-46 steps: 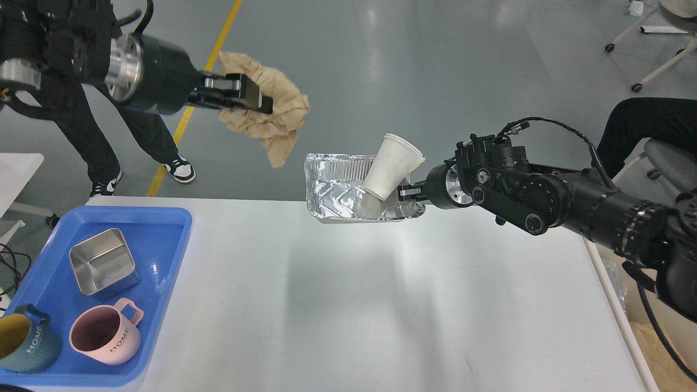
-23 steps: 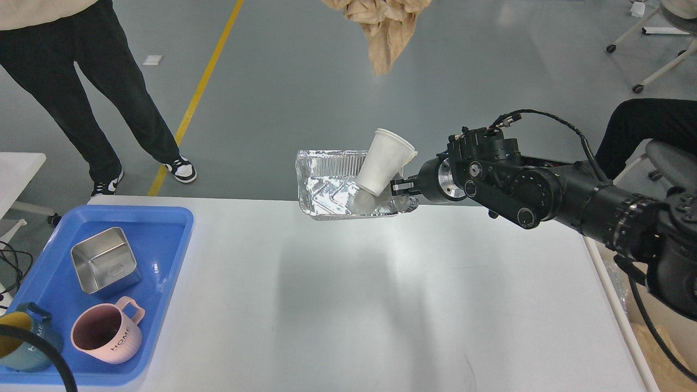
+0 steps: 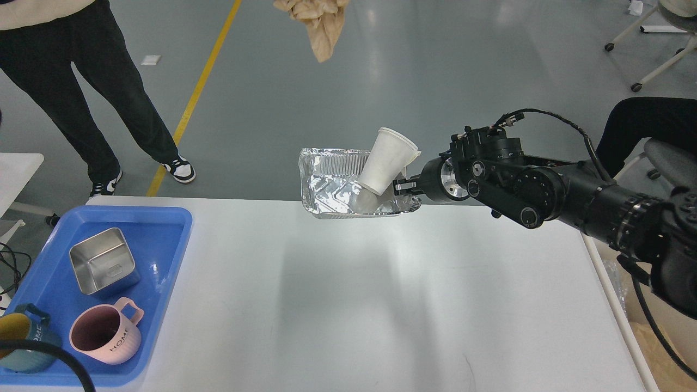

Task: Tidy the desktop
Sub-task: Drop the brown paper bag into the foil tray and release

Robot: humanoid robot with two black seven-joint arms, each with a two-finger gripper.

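Observation:
The white desktop (image 3: pixel 354 305) fills the lower part of the head view. Above its far edge my right gripper (image 3: pixel 405 188) is shut on the right rim of a crumpled foil tray (image 3: pixel 332 190), holding it in the air. A white paper cup (image 3: pixel 389 160) leans tilted inside the tray against its right side. A crumpled brown paper (image 3: pixel 316 22) hangs down from the top edge of the view over the floor; what holds it is out of frame. My left gripper is out of view.
A blue plastic tray (image 3: pixel 163 239) at the desktop's left end holds a square steel container (image 3: pixel 103 261), a pink mug (image 3: pixel 106 332) and a teal mug (image 3: pixel 24 343). A person (image 3: pixel 81 87) stands beyond the left end. A seated person (image 3: pixel 648 125) is at the right.
My left arm has risen out of the view with the brown paper, which now hangs at the top edge and has shifted right overall. The right gripper and foil tray have barely moved.

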